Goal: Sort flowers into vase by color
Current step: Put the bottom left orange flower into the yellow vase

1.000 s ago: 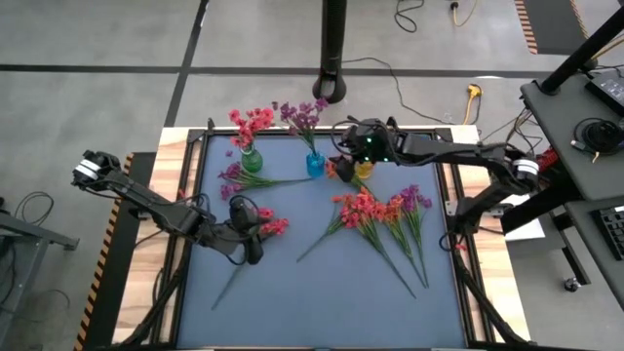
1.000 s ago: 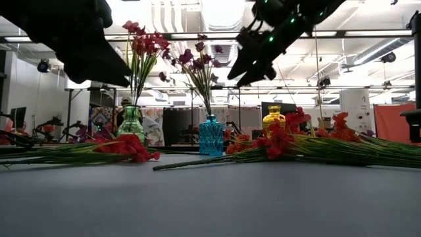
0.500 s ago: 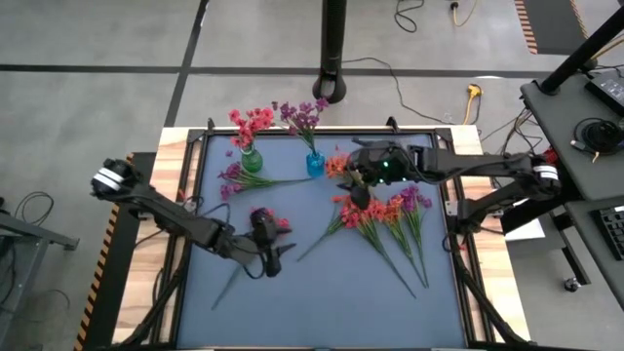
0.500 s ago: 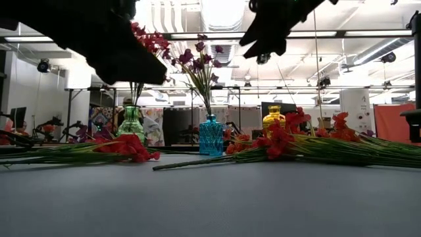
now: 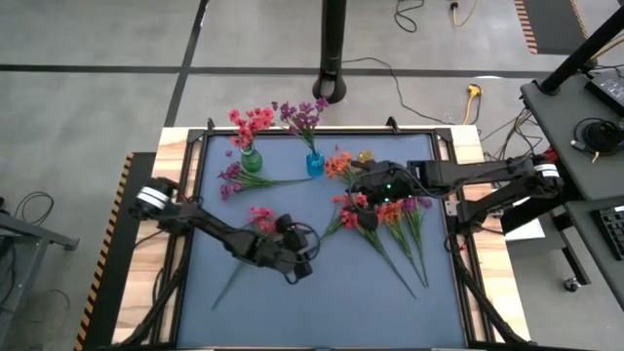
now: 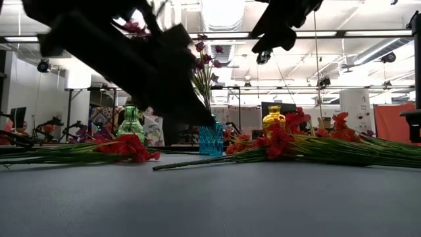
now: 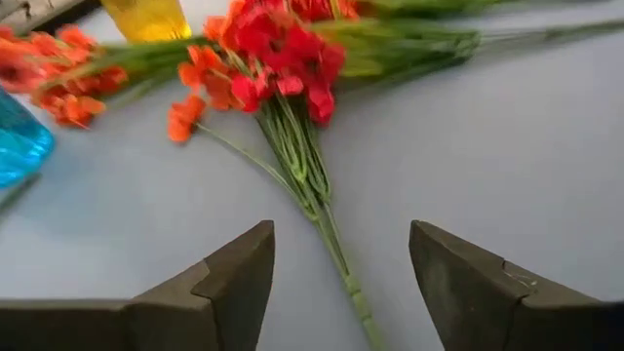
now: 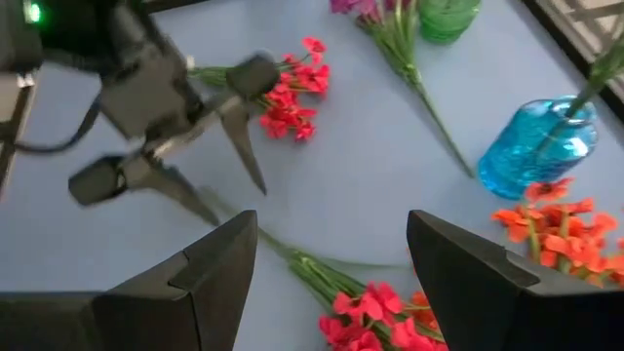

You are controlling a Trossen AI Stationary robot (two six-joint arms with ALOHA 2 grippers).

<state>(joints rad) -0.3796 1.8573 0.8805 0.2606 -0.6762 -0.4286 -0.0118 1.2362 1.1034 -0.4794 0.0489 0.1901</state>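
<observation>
On the blue worktop (image 5: 322, 302), my spread left hand (image 5: 301, 270) points at the red flower (image 7: 278, 58); its stem runs straight between my fingers.

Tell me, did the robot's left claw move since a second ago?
Yes. In the high view the left gripper has slid away from the green vase, toward the table's middle and near edge, above a sprig's stem, open.

Robotics lab in a big open hall, grey concrete floor (image 5: 97, 58) with cables (image 5: 429, 68), wood-edged tabletop (image 5: 166, 195) on a metal frame, ceiling pipes (image 6: 177, 16) and strip lights (image 6: 368, 49), screens (image 6: 18, 117) and partitions (image 6: 388, 122) in the room behind
</observation>
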